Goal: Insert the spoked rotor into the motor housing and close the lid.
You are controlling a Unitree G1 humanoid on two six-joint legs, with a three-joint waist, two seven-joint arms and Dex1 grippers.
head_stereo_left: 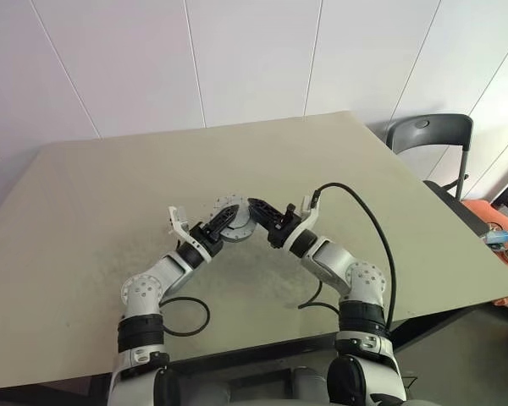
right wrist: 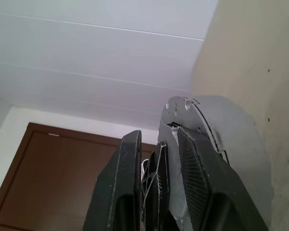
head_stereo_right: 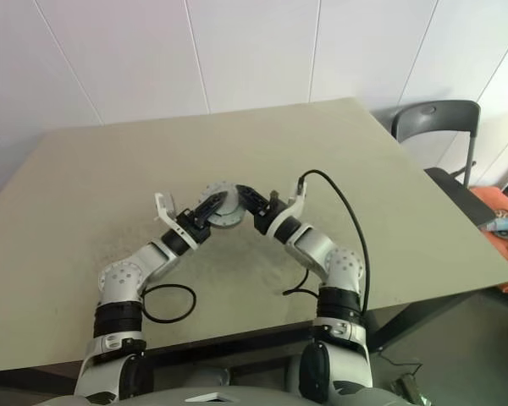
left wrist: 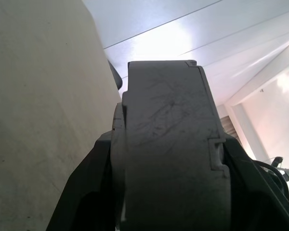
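Lid: the grey notched lid (head_stereo_left: pixel 231 216) is held off the table (head_stereo_left: pixel 93 211), over its middle, between the two grippers. It lies about level, with its face up.
Housing and rotor: cannot tell where they are. No copper or spokes can be made out at the lid.
Left gripper: the left gripper (head_stereo_left: pixel 218 223) comes in from the lid's lower left. It is clamped on the lid.
Right gripper: the right gripper (head_stereo_left: pixel 258 210) comes in from the lid's right and is closed on its rim.
Left wrist view: this adds the lid's side wall (left wrist: pixel 168 144), scratched and stepped. A dark finger (left wrist: pixel 82 192) presses against each side of it.
Right wrist view: this adds the lid edge-on (right wrist: pixel 236 139). One finger (right wrist: pixel 202 178) lies flat on its face and the other (right wrist: pixel 120 183) stands on the far side of a thin grey edge. A brown door (right wrist: pixel 53 178) shows behind.
Head views: these add the whole layout, with both forearms meeting in an arch at the lid.
Cables: a black cable (head_stereo_left: pixel 368 220) arcs up over the right forearm. A black loop (head_stereo_left: pixel 190 317) lies on the table beside the left elbow.
Edges: the lid is well apart from every table edge. The near edge runs just nearer the robot than the elbows.
Open room: bare tabletop lies to the left, right and far side of the grippers.
Surroundings: a grey chair (head_stereo_left: pixel 432 139) stands beyond the far right corner, and an orange surface (head_stereo_left: pixel 491 222) lies off the right edge.
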